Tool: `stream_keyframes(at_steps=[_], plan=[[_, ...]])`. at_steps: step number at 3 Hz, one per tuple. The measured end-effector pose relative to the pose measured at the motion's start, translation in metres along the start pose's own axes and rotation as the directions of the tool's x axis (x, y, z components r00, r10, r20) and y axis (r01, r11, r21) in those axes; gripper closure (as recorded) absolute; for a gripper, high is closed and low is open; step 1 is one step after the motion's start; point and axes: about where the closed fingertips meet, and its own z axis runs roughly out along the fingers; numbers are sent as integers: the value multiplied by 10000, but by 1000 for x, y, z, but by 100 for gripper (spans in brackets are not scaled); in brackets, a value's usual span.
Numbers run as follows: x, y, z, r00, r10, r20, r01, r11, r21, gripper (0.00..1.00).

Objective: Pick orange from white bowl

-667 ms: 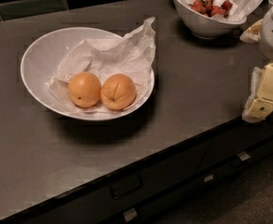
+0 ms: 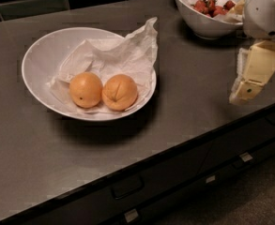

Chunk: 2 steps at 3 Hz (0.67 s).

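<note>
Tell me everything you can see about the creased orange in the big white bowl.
The creased orange is round, matte yellow-orange, with a curved crease down its skin. It lies whole on crumpled white paper in the wide white bowl, touching the smoother orange beside it. Nothing grips it; the gripper hangs well off at the picture's right above the countertop.

Two oranges are in view: one orange with a crease (image 2: 120,92) and one smoother orange (image 2: 86,89) with a dark dot. There are two bowls: one wide white bowl (image 2: 38,60) and one smaller bowl (image 2: 198,28). One sheet of crumpled paper (image 2: 123,55) lines the wide one. The smaller holds red fruit (image 2: 212,6), perhaps five or six pieces, too bunched to count surely. One gripper (image 2: 249,83) hangs at the right edge, above the one counter (image 2: 193,97).
</note>
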Motion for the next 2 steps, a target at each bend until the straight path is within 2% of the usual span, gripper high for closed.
stream_keyframes(at_steps=[1,2], plan=[[-41,-15,-3,9922,-1100,581,1105,9939,-58,0],[-77,-27,12,9722,-1912,1348,1978,9795,-371,0]])
